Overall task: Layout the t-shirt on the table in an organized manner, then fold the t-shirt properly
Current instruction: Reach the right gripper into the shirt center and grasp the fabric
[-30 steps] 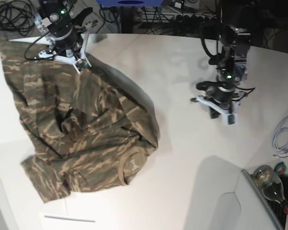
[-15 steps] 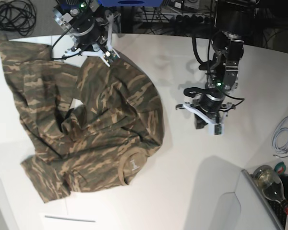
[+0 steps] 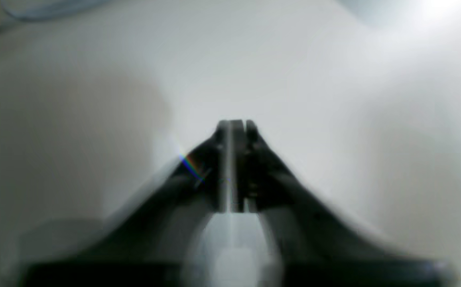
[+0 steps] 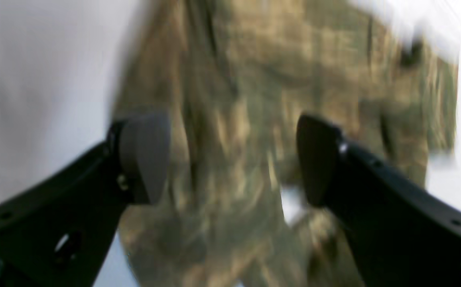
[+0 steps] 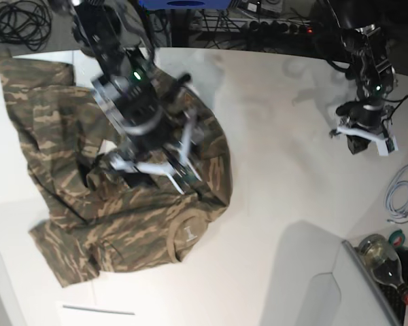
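1. Three views, and each gives us something the others don't.
2. From the base view we see the t-shirt (image 5: pixel 122 204) lying crumpled and spread over the left half of the table (image 5: pixel 272 204), its tan collar (image 5: pixel 188 234) toward the near edge.
3. Same view: the right gripper (image 5: pixel 160 166) hangs over the middle of the shirt, motion-blurred; we can't read its jaws from here.
4. The right wrist view settles that: the right gripper (image 4: pixel 232 159) has its jaws spread wide, both pads clear, camouflage cloth (image 4: pixel 274 99) below and between them, nothing pinched. The pads don't touch the cloth.
5. Base view puts the left gripper (image 5: pixel 367 142) well apart from the shirt, over bare table near the far right edge.
6. The left wrist view shows the left gripper (image 3: pixel 234 125) with fingertips pressed nearly together, only a thin slit between, nothing in them, white tabletop (image 3: pixel 334 79) beneath. Heavy blur here.
7. The base view shows the clutter off the table: a white cable (image 5: pixel 401 197) and a bottle (image 5: pixel 384 261) at the right, and black cables (image 5: pixel 17 20) at top left.
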`<act>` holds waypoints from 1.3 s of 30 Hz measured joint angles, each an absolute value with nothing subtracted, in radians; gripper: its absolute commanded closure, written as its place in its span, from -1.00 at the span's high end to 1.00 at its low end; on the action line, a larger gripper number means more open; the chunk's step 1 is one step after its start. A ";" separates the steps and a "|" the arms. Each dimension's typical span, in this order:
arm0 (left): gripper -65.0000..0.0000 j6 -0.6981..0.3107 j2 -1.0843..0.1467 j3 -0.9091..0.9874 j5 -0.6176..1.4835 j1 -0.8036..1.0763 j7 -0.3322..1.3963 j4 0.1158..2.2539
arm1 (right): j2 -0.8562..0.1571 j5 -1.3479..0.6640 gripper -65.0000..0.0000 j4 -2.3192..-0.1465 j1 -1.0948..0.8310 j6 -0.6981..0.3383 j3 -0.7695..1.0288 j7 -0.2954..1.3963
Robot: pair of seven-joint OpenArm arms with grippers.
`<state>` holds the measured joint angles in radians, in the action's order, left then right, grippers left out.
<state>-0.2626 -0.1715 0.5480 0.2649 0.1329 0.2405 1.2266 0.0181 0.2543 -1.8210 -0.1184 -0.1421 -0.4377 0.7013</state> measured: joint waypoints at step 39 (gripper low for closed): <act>-0.34 -0.263 -0.172 0.541 0.263 0.187 0.236 1.259 | 0.060 -0.019 -1.00 -1.610 0.292 -0.141 -0.600 0.833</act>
<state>-0.2626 -0.1722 0.5407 0.2634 0.1867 0.2359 1.2594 0.0601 -0.0185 -1.6100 0.2920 -0.1413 -0.6003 0.8333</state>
